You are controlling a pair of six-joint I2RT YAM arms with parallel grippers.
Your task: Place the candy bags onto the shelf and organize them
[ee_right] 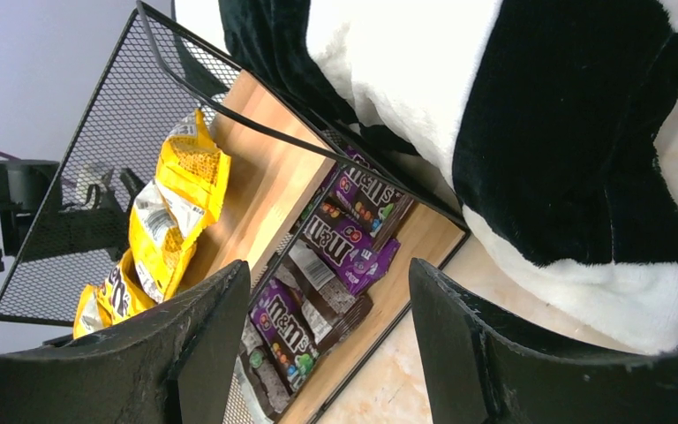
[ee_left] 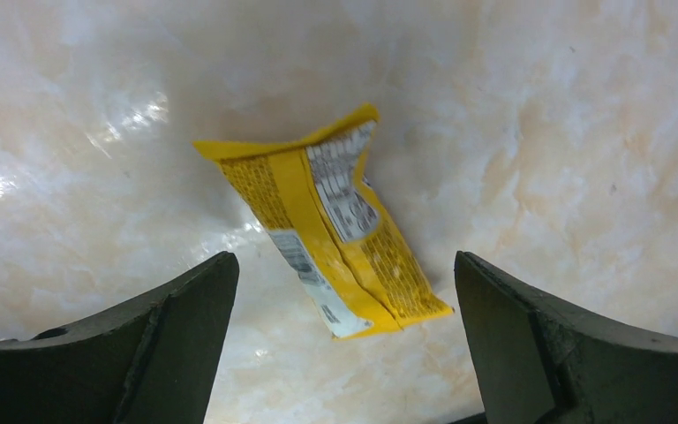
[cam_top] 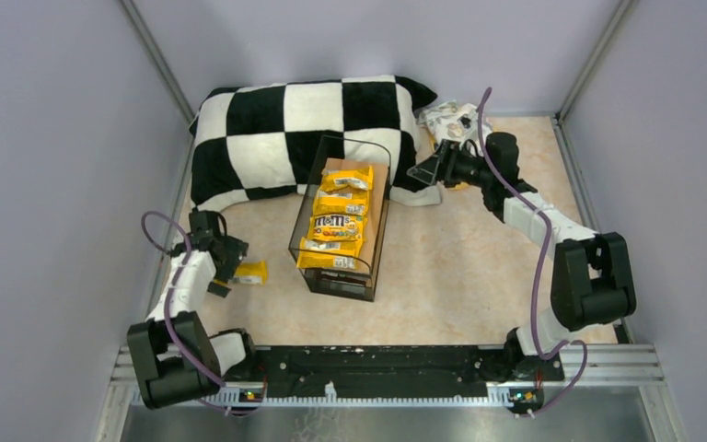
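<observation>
Top external view: shelf [cam_top: 379,207] mid-table, long side running near to far, far end against pillow [cam_top: 267,138]. Four yellow bags [cam_top: 336,228] laid in an overlapping row along top board. One more yellow bag [cam_top: 251,273] loose on table [cam_top: 479,267], left of shelf and apart from it. Left gripper [cam_top: 230,267] right at that bag, jaws spread wide, nothing held. Left wrist view: same bag [ee_left: 335,238] flat on pale marbled surface, printed back up, lying aslant, fingers [ee_left: 185,327] standing on either side, not closed on it. Right gripper [cam_top: 423,172] by shelf's far right corner, over pillow edge, jaws partly apart and empty. Right wrist view: nothing between fingers [ee_right: 512,353]; beyond them shelf [ee_right: 79,150] with yellow bags [ee_right: 172,212] on upper board, purple bags [ee_right: 349,238] lying on lower board beneath, pillow [ee_right: 530,115] just behind. Patterned cloth [cam_top: 451,120] at far right, beyond right arm.
</observation>
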